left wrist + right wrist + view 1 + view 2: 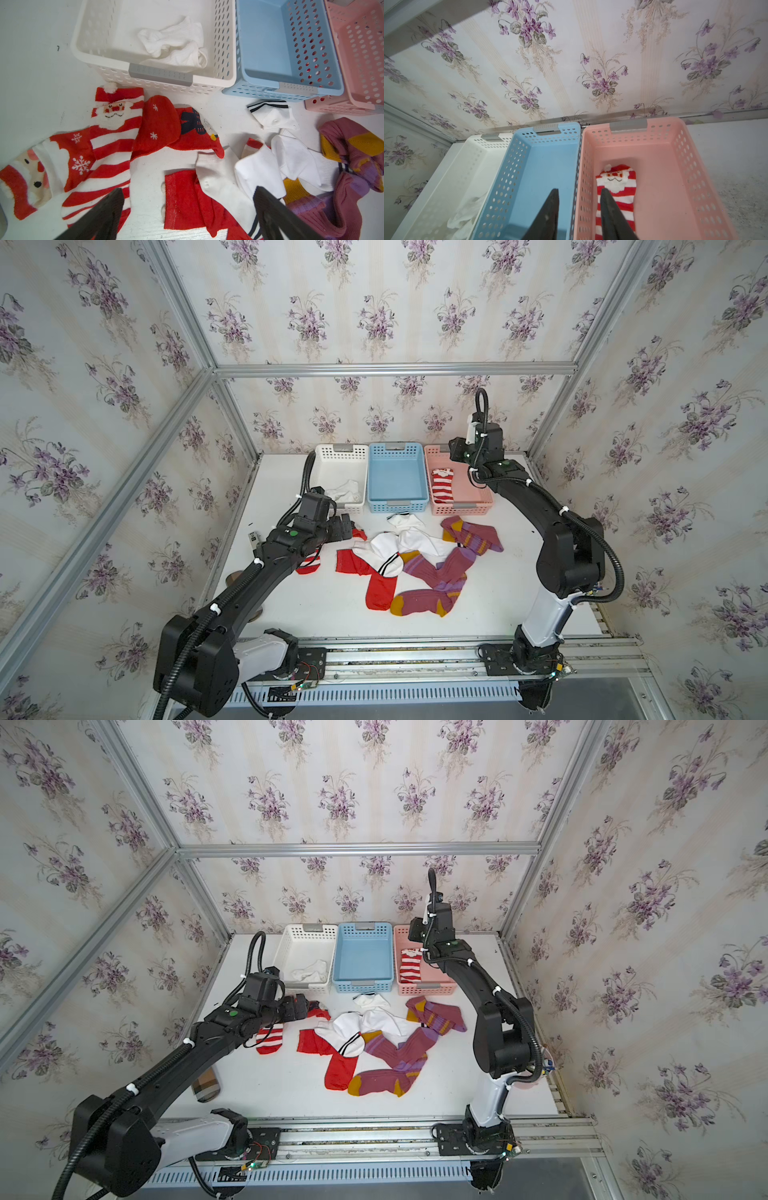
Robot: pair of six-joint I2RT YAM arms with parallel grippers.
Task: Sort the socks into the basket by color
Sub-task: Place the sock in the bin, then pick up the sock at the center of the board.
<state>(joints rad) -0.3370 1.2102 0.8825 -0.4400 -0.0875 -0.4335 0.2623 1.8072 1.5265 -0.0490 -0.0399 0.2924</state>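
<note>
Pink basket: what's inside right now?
The pink basket holds one red-and-white striped Santa sock lying on its floor; nothing else shows. The open right claw covers part of the sock's lower end in the right wrist view.

1. This is looking like a robot lab test cell, not a lived-in room.
2. Aluminium frame bars (395, 369) are boxing in a white tabletop (332, 610).
3. Floral wallpaper (374, 319) is covering the panels between those bars, lending a homely backdrop.
4. A left arm (249, 585) and a right arm (569, 547) are standing bolted to a metal rail (415, 655) at the front, with a bare circuit board (305, 685) showing.
</note>
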